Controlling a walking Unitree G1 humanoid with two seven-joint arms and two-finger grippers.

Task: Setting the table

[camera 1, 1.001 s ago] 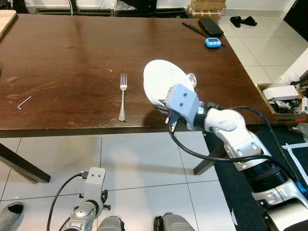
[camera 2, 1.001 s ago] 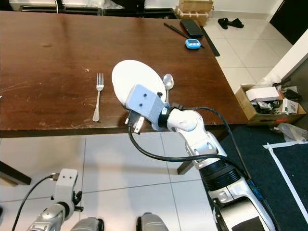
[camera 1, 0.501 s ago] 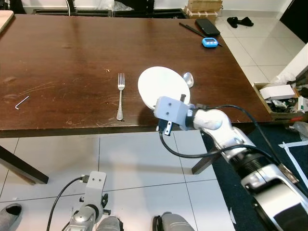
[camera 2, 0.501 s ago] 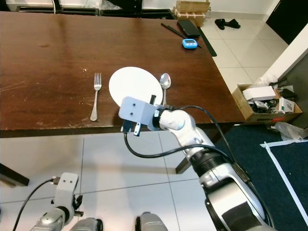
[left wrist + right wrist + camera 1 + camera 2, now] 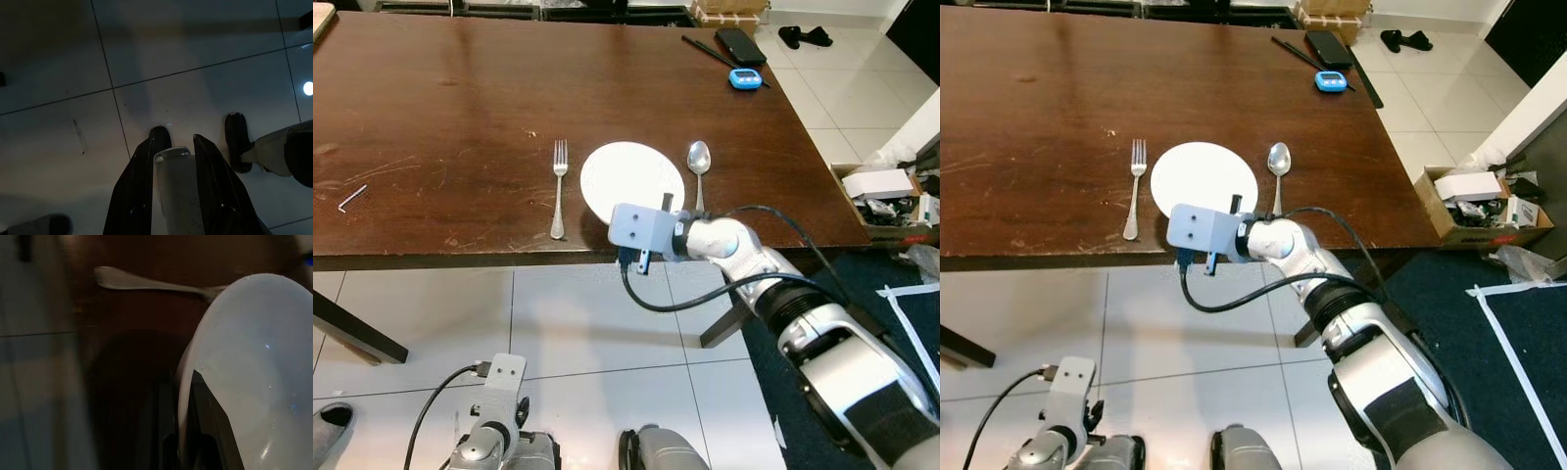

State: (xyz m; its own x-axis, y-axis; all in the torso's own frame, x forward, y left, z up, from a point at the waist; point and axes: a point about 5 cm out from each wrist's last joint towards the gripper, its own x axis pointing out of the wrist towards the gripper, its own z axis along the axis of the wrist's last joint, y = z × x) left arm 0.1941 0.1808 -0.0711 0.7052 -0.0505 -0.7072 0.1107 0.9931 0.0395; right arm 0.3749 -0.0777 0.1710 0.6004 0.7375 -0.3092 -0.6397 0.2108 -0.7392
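The plate (image 5: pixel 631 179) is held above the brown table (image 5: pixel 460 108) close to its near edge, with a fork (image 5: pixel 558 187) just to its left and a spoon (image 5: pixel 698 168) just to its right, neither touching it. The right gripper (image 5: pixel 182 440) is at the plate's near rim; the right wrist view shows the white rim running between its two black fingers (image 5: pixel 208 416), which are closed narrowly on it, so the plate is judged to be in its grip. From the head views the plate appears held up off the table, its shadow apart from it; the wrist housing covers the near rim. The step in hand is judged to be the placing of the plate between the cutlery, with the plate still being carried. The next move calls for the plate to stay in the grip, kept level, until it is set down on the table. The left gripper (image 5: pixel 171 161) hangs idle over the tiled floor (image 5: pixel 195 73), fingers slightly apart and holding nothing. A blue timer (image 5: pixel 745 79) and a black case (image 5: pixel 741 45) lie at the far right corner, and a hex key (image 5: pixel 351 198) lies at the left.
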